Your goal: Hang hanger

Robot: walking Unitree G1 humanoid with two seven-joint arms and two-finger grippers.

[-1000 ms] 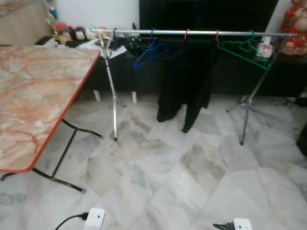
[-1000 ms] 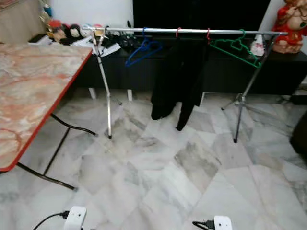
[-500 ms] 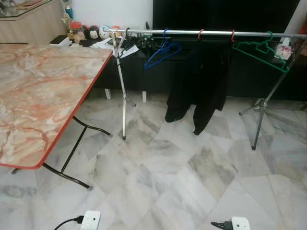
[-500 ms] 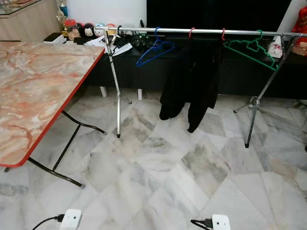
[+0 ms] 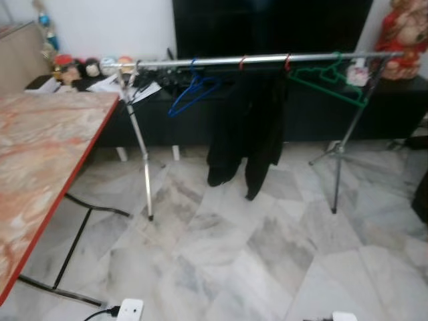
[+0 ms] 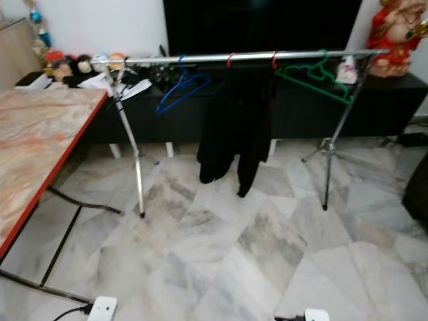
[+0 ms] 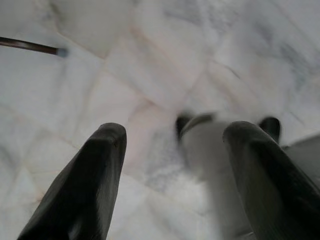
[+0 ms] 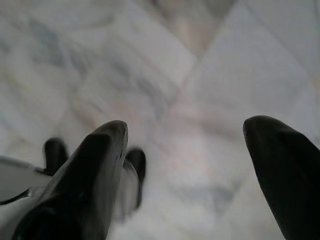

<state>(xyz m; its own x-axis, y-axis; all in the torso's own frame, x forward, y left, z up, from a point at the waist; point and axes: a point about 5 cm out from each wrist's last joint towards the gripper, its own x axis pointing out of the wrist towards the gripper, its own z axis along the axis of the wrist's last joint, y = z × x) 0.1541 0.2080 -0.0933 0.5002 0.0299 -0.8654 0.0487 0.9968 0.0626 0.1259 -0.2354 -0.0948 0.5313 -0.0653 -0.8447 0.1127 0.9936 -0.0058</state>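
A silver clothes rail (image 5: 221, 61) on two tripod legs stands across the marble floor ahead. On it hang a blue hanger (image 5: 190, 94) toward the left, a black garment (image 5: 244, 134) on red-hooked hangers in the middle, and a green hanger (image 5: 329, 83) toward the right. My left gripper (image 7: 175, 135) hangs low, points down at the floor tiles and is open, holding nothing. My right gripper (image 8: 187, 130) also points at the floor, open and holding nothing. Both are far from the rail.
A folding table (image 5: 37, 160) with a marble-pattern top and red edge fills the left side; its black legs (image 5: 67, 251) reach onto the floor. A long black cabinet (image 5: 391, 107) runs behind the rail, with small figures (image 5: 77, 67) and a red statue (image 5: 401, 30) on it.
The whole picture has shifted as the camera moved: the rail now sits further left and the table shows less. Nothing on the rail has moved.
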